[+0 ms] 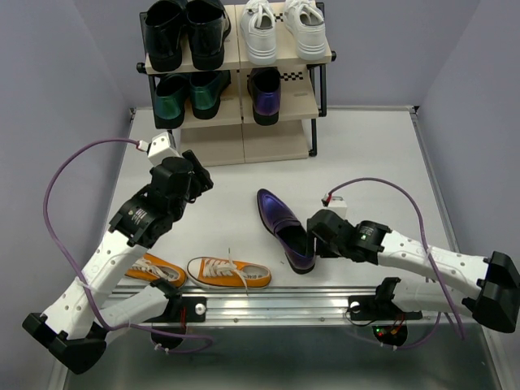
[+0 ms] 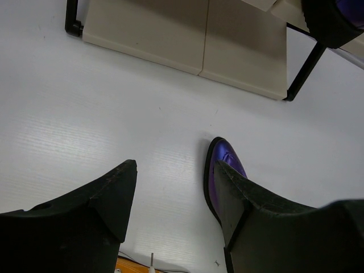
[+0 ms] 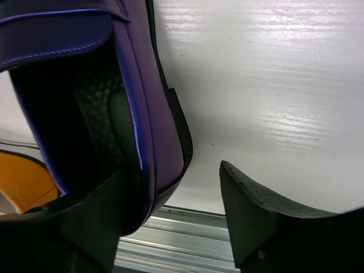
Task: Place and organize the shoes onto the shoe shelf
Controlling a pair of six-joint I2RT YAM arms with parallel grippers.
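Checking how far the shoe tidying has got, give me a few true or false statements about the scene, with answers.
1. Both white sneakers sit on the shoe shelf top tier. True.
2. Both purple loafers are shelved. False: one purple loafer lies on the table.
3. The left gripper holds an orange sneaker. False: it is open and empty; the orange sneakers lie on the table.
4. The right gripper straddles the purple loafer's side wall at the heel. True.

1. Left arm (image 1: 122,244): reaching forward, elbow bent. Left gripper (image 1: 197,175) tilted downward, jaws parted, empty.
2. Right arm (image 1: 422,260): lying low, stretched leftward. Right gripper (image 1: 315,236) jaws parted.
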